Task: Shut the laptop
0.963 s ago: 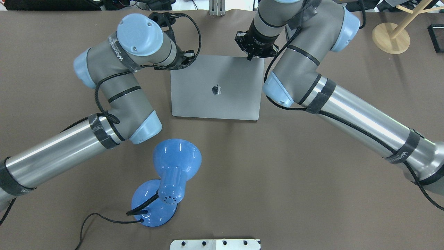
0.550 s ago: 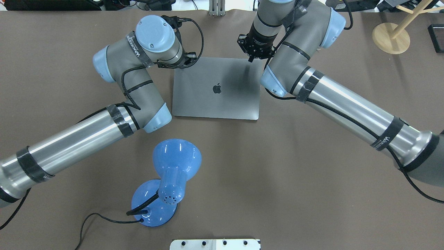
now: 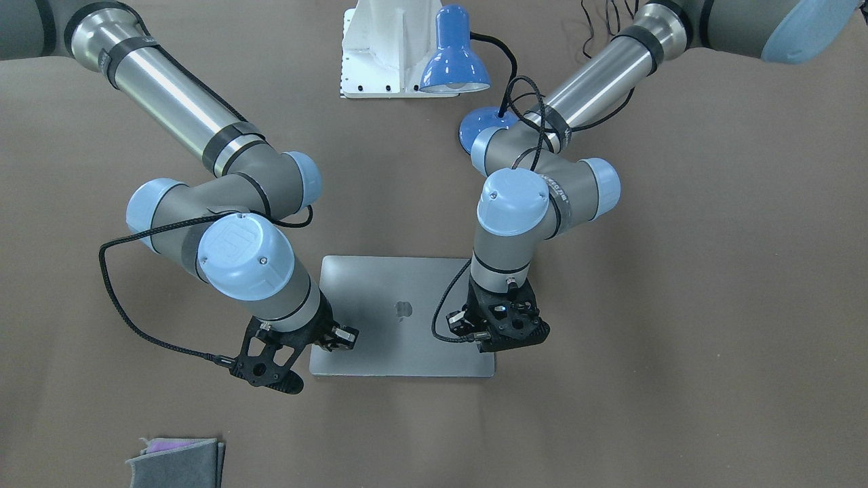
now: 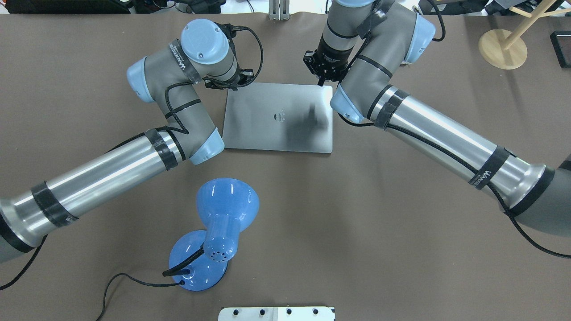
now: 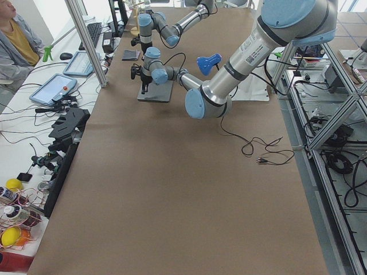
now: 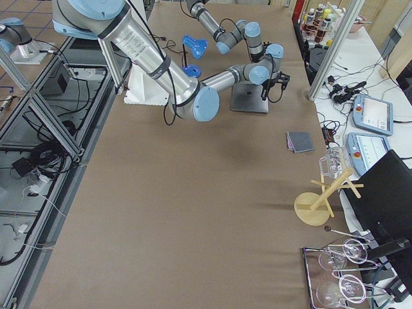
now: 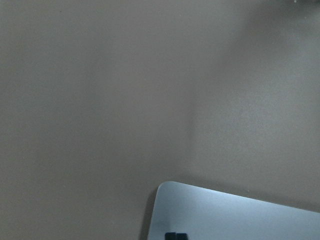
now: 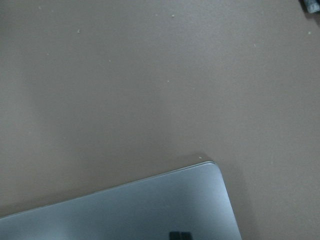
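On matte brown table (image 4: 312,223), smooth metal laptop (image 4: 263,133) seems shut.

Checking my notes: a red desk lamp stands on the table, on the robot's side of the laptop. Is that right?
Not quite: the desk lamp is blue, not red, as the overhead exterior view shows. It does stand on the table, on the robot's side of the laptop.

— What sort of place are you working in?

— A robotics lab, by the look of it. My counter (image 5: 172,189) is a long bench under brown covering, fenced by metal framing (image 5: 87,43), with cables (image 5: 339,163) coiled down beside it.

— Anything else?

— A control tablet (image 5: 51,89) and a keyboard (image 5: 92,30) lie on the side desk among loose wires (image 5: 23,134), and a person (image 5: 16,37) in a yellow shirt sits there.
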Robot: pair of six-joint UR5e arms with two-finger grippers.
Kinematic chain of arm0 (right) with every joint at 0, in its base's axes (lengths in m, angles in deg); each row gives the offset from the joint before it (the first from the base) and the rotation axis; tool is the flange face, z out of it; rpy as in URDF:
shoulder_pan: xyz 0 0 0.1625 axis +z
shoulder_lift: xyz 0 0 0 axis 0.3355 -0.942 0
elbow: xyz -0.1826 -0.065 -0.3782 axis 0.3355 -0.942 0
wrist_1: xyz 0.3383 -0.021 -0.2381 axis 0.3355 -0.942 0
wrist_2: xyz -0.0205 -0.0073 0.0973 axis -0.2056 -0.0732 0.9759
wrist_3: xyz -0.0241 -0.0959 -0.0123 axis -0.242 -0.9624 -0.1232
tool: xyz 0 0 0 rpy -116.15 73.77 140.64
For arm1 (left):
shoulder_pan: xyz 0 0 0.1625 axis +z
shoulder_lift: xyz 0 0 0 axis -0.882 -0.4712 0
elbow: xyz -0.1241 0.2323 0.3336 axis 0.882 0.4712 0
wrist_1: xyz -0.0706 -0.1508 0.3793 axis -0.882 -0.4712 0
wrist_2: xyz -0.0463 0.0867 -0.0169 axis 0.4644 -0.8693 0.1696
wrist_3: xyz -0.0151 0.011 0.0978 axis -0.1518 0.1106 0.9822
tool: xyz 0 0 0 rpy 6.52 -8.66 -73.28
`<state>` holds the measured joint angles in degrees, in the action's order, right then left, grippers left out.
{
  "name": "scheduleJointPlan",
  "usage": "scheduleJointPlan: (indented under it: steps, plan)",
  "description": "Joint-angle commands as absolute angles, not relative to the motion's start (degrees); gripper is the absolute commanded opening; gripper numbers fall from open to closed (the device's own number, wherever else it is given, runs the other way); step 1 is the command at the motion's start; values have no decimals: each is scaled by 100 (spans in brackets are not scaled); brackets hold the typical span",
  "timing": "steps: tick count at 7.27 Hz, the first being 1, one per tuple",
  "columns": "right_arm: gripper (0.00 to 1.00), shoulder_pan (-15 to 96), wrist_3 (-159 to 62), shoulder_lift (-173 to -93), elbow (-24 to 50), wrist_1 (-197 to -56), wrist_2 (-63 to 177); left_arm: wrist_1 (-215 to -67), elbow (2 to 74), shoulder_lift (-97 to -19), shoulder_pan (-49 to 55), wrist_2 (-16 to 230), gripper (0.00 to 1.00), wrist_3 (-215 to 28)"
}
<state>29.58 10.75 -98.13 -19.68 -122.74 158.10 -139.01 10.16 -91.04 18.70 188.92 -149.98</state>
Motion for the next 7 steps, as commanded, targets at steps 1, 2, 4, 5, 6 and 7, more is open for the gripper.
scheduleJointPlan:
  steps: [1,2,4,5,6,7]
  plan:
    - [0,3696,964,-10813,-298,-12363,16581,-13039,2248,-8729,991,20552,0,-14789]
    - [0,4283,511,-11543,662,-12711,17090,-12092,3570,-7977,577,20963,0,-13986]
    - [0,5111,-1810,-13036,2342,-14219,17376,-10700,5563,-6411,-153,21072,0,-12106]
    - [0,5567,-3189,-13819,2951,-14862,17376,-10494,5926,-5796,-540,21221,0,-11332]
    - [0,6103,-4638,-14427,3244,-15407,17315,-10492,5973,-5198,-1196,21448,0,-10306]
    - [0,6578,-5871,-14799,3229,-15796,17254,-10500,5956,-4591,-1525,21520,0,-9139]
